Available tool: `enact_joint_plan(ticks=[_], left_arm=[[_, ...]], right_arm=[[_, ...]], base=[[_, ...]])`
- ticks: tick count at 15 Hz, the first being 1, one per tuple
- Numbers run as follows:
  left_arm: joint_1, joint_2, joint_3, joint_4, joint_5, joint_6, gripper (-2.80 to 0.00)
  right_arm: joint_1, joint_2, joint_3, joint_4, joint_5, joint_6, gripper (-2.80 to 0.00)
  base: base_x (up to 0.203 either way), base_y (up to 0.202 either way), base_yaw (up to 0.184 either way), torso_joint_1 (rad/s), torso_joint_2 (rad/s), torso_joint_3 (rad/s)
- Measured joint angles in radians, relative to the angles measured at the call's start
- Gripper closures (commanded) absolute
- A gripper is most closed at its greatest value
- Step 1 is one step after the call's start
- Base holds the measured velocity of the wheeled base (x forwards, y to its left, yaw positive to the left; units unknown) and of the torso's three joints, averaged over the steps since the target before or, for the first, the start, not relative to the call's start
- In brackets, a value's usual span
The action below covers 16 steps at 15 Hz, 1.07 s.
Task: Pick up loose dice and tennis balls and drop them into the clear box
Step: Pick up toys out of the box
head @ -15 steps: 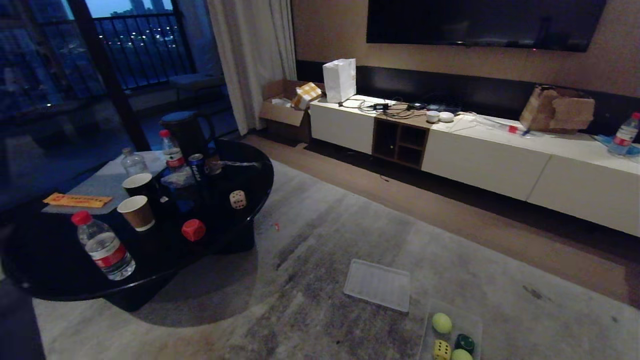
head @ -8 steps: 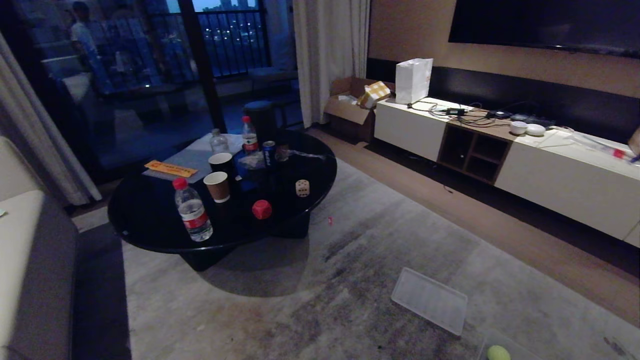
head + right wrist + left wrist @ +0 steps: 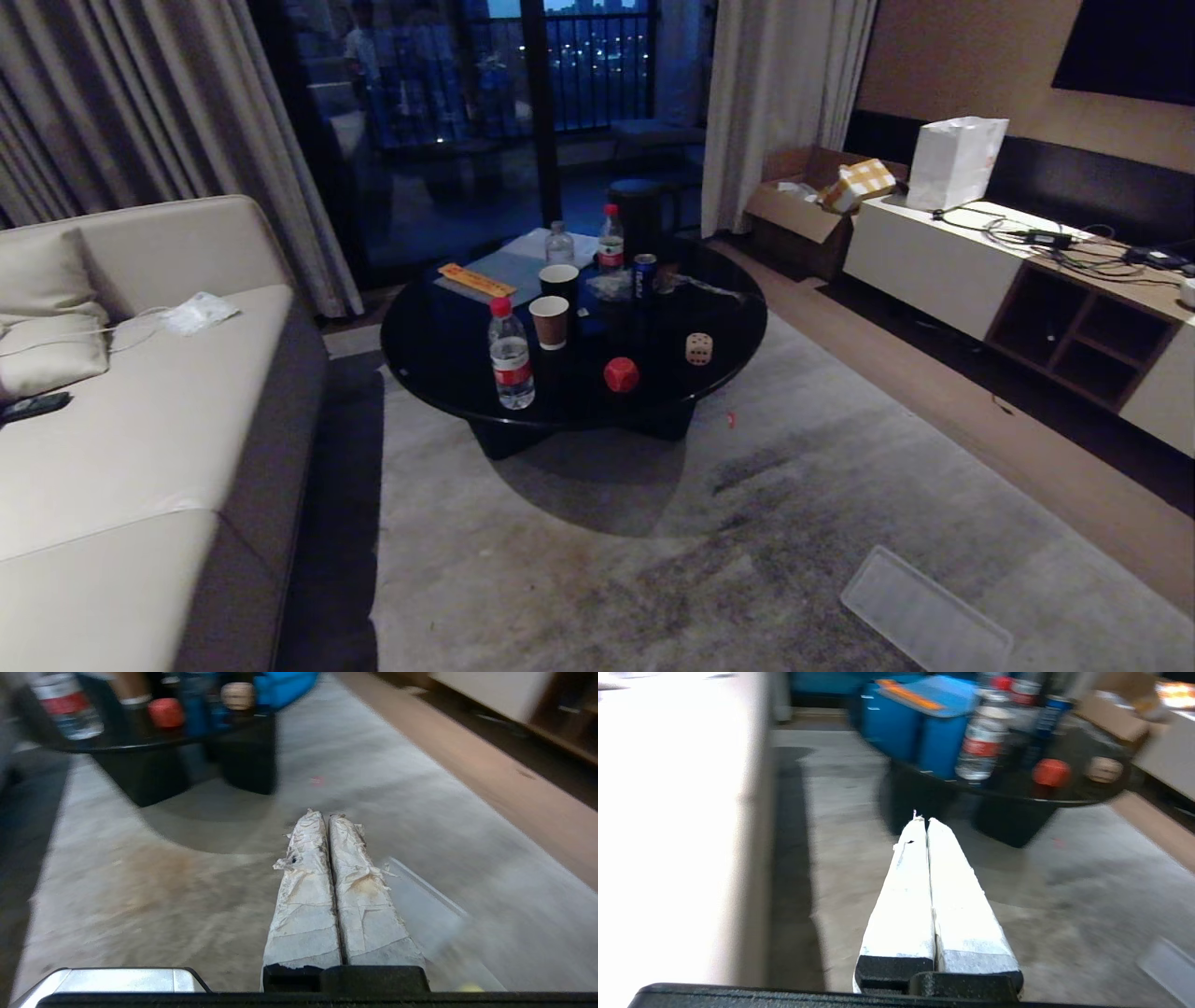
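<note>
Pressing shut, left gripper (image 3: 923, 820) empty, right gripper (image 3: 322, 814) empty

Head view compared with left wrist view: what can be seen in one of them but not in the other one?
Only the head view shows the sofa cushions, the white paper bag on the TV cabinet, and the balcony door. Only the left wrist view shows the left gripper, fingers shut and empty, over the carpet. Both show the black round table with the red die, the beige die and a water bottle.
</note>
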Motion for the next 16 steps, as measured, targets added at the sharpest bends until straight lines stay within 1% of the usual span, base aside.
enact_joint_plan(ticks=[5, 7, 11, 16], left_arm=[[0.0, 0.0, 0.0, -0.001, 0.0, 0.001, 0.0], [0.0, 0.0, 0.0, -0.001, 0.0, 0.001, 0.0], [0.0, 0.0, 0.0, -0.002, 0.0, -0.004, 0.0], [0.0, 0.0, 0.0, -0.002, 0.0, -0.008, 0.0]], right_arm=[[0.001, 0.0, 0.0, 0.0, 0.0, 0.0, 0.0], [0.0, 0.0, 0.0, 0.0, 0.001, 0.0, 0.0], [0.0, 0.0, 0.0, 0.0, 0.002, 0.0, 0.0], [0.001, 0.0, 0.0, 0.0, 0.001, 0.0, 0.0]], base=[[-0.001, -0.009, 0.159, 0.003, 0.0, 0.004], [0.002, -0.002, 0.091, 0.003, 0.0, -0.001], [0.0, 0.0, 0.0, 0.0, 0.0, 0.0], [0.17, 0.001, 0.001, 0.004, 0.0, 0.001]])
